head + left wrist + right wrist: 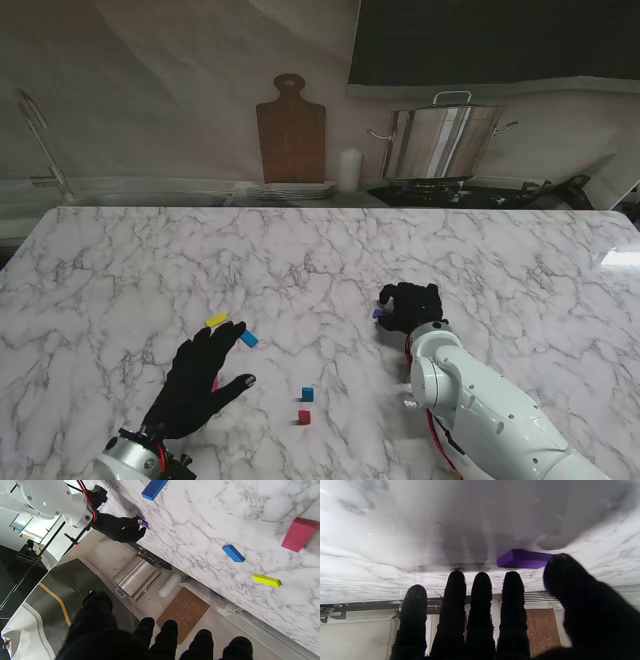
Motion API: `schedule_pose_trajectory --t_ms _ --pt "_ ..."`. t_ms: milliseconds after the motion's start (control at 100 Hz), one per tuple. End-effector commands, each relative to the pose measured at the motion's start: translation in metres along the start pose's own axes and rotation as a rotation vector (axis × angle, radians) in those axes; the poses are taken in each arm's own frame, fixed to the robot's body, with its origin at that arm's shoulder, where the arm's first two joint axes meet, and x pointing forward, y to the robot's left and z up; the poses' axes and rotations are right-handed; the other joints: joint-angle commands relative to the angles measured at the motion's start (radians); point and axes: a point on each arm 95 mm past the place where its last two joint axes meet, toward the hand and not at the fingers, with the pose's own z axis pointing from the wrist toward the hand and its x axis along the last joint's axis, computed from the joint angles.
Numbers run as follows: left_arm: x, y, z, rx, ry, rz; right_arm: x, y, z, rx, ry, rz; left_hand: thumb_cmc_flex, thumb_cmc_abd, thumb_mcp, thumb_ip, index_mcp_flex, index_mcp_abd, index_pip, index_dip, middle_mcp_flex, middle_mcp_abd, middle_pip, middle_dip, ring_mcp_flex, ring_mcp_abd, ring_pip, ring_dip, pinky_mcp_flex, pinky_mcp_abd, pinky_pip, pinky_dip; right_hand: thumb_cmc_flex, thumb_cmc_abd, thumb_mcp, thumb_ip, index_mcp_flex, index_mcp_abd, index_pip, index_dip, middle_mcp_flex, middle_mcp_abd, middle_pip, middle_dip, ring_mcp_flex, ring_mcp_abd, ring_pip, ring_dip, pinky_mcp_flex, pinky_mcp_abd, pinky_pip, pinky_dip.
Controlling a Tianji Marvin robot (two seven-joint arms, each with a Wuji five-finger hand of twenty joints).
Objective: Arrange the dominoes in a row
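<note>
Right of frame centre, my black-gloved right hand (pixel 412 306) hovers low over the small purple domino block (pixel 523 559) lying flat on the white marble table (pixel 120 270), fingers spread, holding nothing. Reach step; next, I judge, pinch it.

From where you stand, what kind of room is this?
Probably a kitchen: a marble-look countertop, a steel stockpot on a stove at the back, and a wooden cutting board leaning against the wall.
</note>
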Motion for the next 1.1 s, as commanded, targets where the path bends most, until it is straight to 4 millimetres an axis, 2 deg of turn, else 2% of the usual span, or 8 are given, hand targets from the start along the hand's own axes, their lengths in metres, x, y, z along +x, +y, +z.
schedule_pose_trajectory --t_ms 0,190,250,470,560,590,860,1090 --pt "0.001 0.002 -0.001 -0.019 -0.002 -0.001 0.002 -0.005 -0.001 0.012 0.008 0.000 0.010 -0.005 0.001 0.011 -0.024 0.002 0.011 0.013 -0.036 -0.015 -0.008 0.008 -0.013 -0.001 -0.005 -0.002 -0.011 -0.017 0.003 0.013 -0.008 -0.040 0.036 -0.019 0.023 -0.046 0.031 0.030 -0.018 -0.023 0.043 0.014 0.026 -0.010 0.028 0.013 0.004 -0.016 0.028 0.019" --pt "0.001 0.002 -0.001 -0.019 -0.002 0.000 0.006 -0.009 -0.002 0.016 0.024 -0.013 0.011 -0.006 0.001 0.011 -0.023 0.002 0.012 0.013 -0.035 -0.016 -0.008 0.008 -0.013 -0.002 -0.005 -0.001 -0.011 -0.017 0.003 0.013 0.036 -0.087 0.064 -0.027 0.076 -0.086 0.067 0.055 0.011 -0.022 0.049 0.022 0.043 -0.008 0.043 0.015 0.013 -0.015 0.039 0.023" --pt "0.001 0.002 -0.001 -0.017 -0.002 0.002 0.006 -0.010 -0.002 0.014 0.028 -0.019 0.011 -0.005 0.002 0.011 -0.023 0.003 0.012 0.013 -0.034 -0.016 -0.008 0.008 -0.013 -0.002 -0.005 -0.001 -0.011 -0.017 0.003 0.013 0.053 -0.094 0.069 -0.069 0.083 -0.090 0.079 0.043 0.022 -0.024 0.054 0.029 0.052 -0.009 0.053 0.017 0.018 -0.015 0.046 0.025" --pt "0.000 0.001 -0.001 -0.011 -0.005 0.003 0.008 -0.013 -0.001 0.009 0.035 -0.039 0.010 -0.005 0.001 0.011 -0.023 0.002 0.012 0.013 -0.035 -0.016 -0.008 0.008 -0.013 -0.002 -0.005 -0.002 -0.011 -0.017 0.003 0.013 0.102 -0.122 0.070 -0.128 0.100 -0.104 0.152 0.004 0.048 -0.033 0.071 0.041 0.075 -0.010 0.079 0.023 0.035 -0.017 0.064 0.025" --pt "0.000 0.000 -0.002 -0.009 -0.006 0.003 0.007 -0.014 -0.001 0.012 0.034 -0.045 0.010 -0.005 0.001 0.011 -0.022 0.002 0.012 0.013 -0.035 -0.015 -0.008 0.008 -0.012 0.000 -0.005 -0.002 -0.011 -0.017 0.003 0.013 0.133 -0.138 0.075 -0.137 0.118 -0.116 0.179 -0.001 0.058 -0.035 0.075 0.043 0.085 -0.010 0.085 0.025 0.040 -0.014 0.068 0.026" --pt "0.000 0.000 -0.002 -0.009 -0.007 0.003 0.007 -0.014 -0.001 0.014 0.034 -0.047 0.010 -0.005 0.001 0.011 -0.022 0.003 0.012 0.013 -0.034 -0.015 -0.008 0.008 -0.013 -0.002 -0.005 -0.001 -0.011 -0.017 0.003 0.013 0.147 -0.143 0.077 -0.146 0.118 -0.119 0.220 -0.041 0.061 -0.035 0.076 0.046 0.087 -0.010 0.088 0.026 0.041 -0.014 0.070 0.024" --pt "0.000 -0.001 -0.002 -0.007 -0.010 0.003 0.007 -0.016 -0.003 0.034 0.035 -0.054 0.012 -0.007 0.001 0.011 -0.023 0.003 0.012 0.013 -0.035 -0.014 -0.008 0.008 -0.013 -0.002 -0.005 -0.002 -0.011 -0.017 0.003 0.013 0.192 -0.161 0.082 -0.149 0.175 -0.148 0.310 -0.037 0.079 -0.040 0.082 0.051 0.102 -0.009 0.099 0.030 0.047 -0.012 0.076 0.024" --pt "0.000 -0.001 -0.003 -0.005 -0.013 0.002 0.007 -0.017 -0.003 0.039 0.042 -0.049 0.010 -0.008 0.001 0.011 -0.025 0.003 0.011 0.013 -0.035 -0.015 -0.008 0.008 -0.013 -0.002 -0.005 -0.002 -0.011 -0.017 0.004 0.014 0.186 -0.169 0.100 -0.145 0.133 -0.145 0.374 0.067 0.076 -0.044 0.068 0.045 0.101 -0.017 0.084 0.022 0.047 -0.012 0.077 0.023"
